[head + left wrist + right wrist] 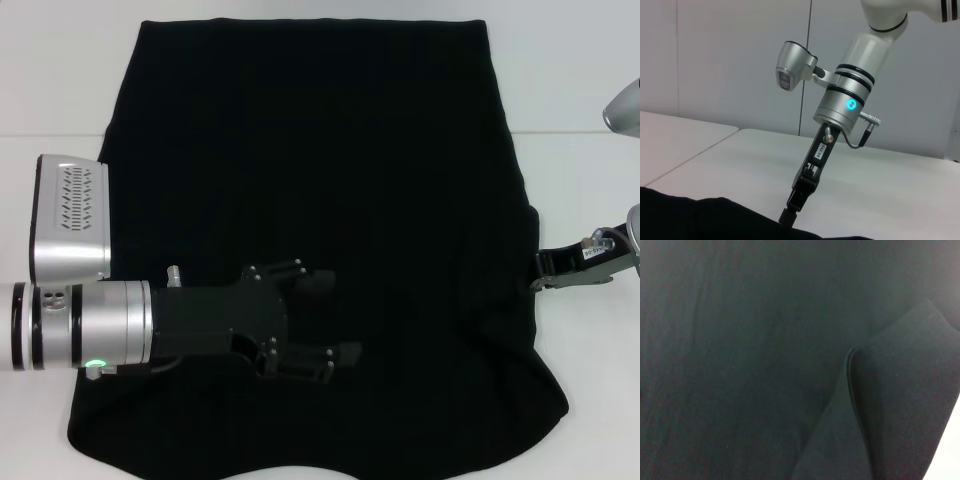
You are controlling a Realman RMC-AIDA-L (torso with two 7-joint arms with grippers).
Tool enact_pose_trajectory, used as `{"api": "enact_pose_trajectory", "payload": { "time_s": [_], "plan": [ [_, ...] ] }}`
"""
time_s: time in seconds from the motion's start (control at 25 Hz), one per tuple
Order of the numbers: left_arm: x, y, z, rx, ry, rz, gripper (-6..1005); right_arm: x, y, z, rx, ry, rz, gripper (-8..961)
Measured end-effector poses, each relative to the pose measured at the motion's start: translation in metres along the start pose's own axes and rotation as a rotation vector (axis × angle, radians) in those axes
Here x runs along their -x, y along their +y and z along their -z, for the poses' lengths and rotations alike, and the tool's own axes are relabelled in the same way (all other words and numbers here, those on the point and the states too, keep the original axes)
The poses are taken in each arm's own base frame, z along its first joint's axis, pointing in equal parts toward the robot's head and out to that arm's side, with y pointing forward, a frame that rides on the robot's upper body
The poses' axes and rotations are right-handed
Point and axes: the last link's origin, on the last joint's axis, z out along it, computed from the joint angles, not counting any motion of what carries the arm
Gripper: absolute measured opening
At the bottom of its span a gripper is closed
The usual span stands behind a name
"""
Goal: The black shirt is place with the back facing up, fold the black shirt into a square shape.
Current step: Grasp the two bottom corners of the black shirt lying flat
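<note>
The black shirt (pixel 330 160) lies spread flat on the white table (pixel 580 180), plain side up, with no lettering showing. My left gripper (pixel 335 320) reaches in from the left over the shirt's lower middle, with its fingers open and nothing between them. My right gripper (pixel 542 272) is at the shirt's right edge, and its fingers are closed on the fabric there. The left wrist view shows the right gripper (pixel 789 214) tip-down on the shirt's edge (pixel 700 220). The right wrist view is filled with the black shirt (pixel 740 365) and a folded flap (pixel 900 390) of it.
The left arm's silver wrist and camera housing (pixel 70 215) sit over the shirt's left edge. Bare white table (pixel 60 80) surrounds the shirt on the left, right and far sides. A pale wall (pixel 730 60) stands behind the table.
</note>
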Motion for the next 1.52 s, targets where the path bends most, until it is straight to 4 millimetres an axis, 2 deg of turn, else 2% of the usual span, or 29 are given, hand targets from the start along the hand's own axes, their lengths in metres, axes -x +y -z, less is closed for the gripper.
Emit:
{"api": "enact_pose_trajectory", "payload": {
  "time_s": [0.12,0.36,0.76,1.0,1.12,1.32,1.52],
  "plan": [
    [0.0,0.0,0.0,0.0,0.0,0.0,928,0.0,0.0,0.0,0.0,-0.001,0.002,5],
    [0.0,0.0,0.0,-0.001,0.001,0.0,927,0.004,0.002,0.001,0.002,-0.016,0.011,9],
    [0.0,0.0,0.0,0.0,0.0,0.0,925,0.005,-0.003,0.003,-0.016,-0.027,-0.011,106],
    [-0.001,0.0,-0.001,0.002,0.001,-0.002,924,0.005,0.0,-0.002,-0.015,-0.03,-0.003,164],
    [-0.001,0.0,-0.001,0.005,0.002,-0.004,923,0.006,0.003,-0.003,-0.013,-0.031,0.0,359],
    [-0.001,0.0,-0.001,0.005,-0.003,-0.004,922,0.006,0.003,-0.006,-0.016,-0.043,-0.006,312],
    [0.0,0.0,0.001,0.003,-0.006,-0.002,921,0.005,0.005,-0.008,-0.014,-0.044,-0.007,223]
  ]
}}
